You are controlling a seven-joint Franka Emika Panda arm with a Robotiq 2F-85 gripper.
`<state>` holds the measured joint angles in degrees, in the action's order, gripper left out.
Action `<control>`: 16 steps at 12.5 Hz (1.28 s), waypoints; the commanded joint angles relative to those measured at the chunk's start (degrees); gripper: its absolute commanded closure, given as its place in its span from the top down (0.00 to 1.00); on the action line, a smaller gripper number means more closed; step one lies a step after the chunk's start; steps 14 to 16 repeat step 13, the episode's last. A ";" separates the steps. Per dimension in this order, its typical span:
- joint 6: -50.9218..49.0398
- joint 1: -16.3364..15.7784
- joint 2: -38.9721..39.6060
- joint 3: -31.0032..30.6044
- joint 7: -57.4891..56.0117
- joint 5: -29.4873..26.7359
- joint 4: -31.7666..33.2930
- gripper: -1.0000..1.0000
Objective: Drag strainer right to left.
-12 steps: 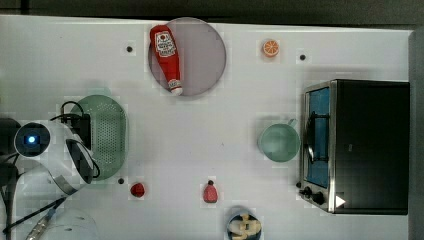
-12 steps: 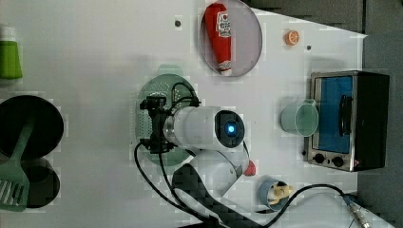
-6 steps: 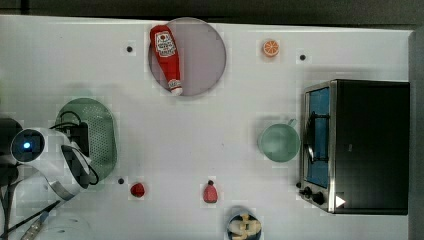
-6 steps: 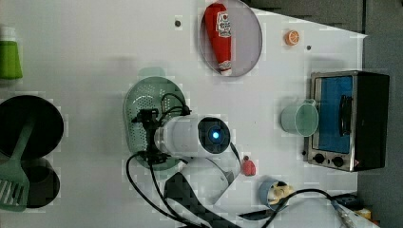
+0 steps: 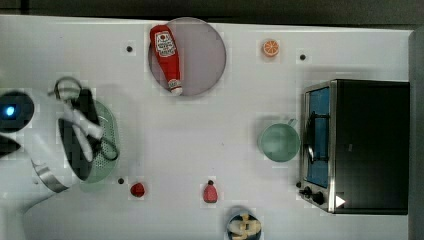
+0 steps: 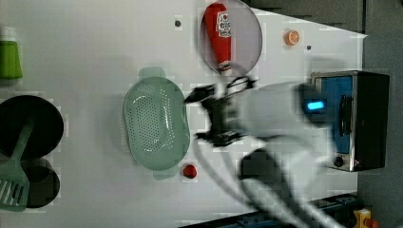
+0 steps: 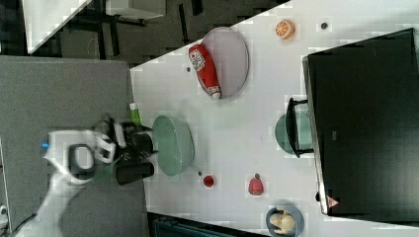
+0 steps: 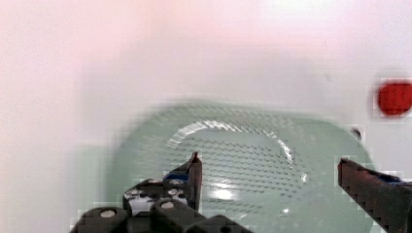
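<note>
The strainer (image 5: 107,145) is a pale green oval basin with a dotted bottom, lying near the top view's left edge with my arm over part of it. The left view shows the whole strainer (image 6: 157,124), and my blurred gripper (image 6: 195,118) is just off its rim toward the left view's right. In the right view my gripper (image 7: 148,143) is at the strainer (image 7: 173,145) rim. From the wrist, my gripper (image 8: 268,160) hangs open above the strainer (image 8: 233,145), holding nothing, one dark fingertip (image 8: 195,170) over the perforated floor.
A ketchup bottle (image 5: 165,55) lies on a grey plate (image 5: 205,55) at the back. A green cup (image 5: 279,142) stands beside a toaster oven (image 5: 360,145). Small red pieces (image 5: 137,189) (image 5: 210,192) sit near the front edge. Black pans (image 6: 28,126) and a green spatula (image 6: 14,190) lie at the left view's left.
The strainer slid a little toward the top view's left, then stopped. My arm has lifted away from it, now larger and blurred; the jaws stay wide.
</note>
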<state>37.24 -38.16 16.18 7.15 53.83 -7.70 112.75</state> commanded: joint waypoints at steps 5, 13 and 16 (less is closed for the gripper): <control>-19.88 6.11 -23.98 20.83 -39.38 6.09 -0.63 1.00; -27.85 6.71 -31.89 27.82 -50.29 16.48 -0.45 1.00; -27.85 6.71 -31.89 27.82 -50.29 16.48 -0.45 1.00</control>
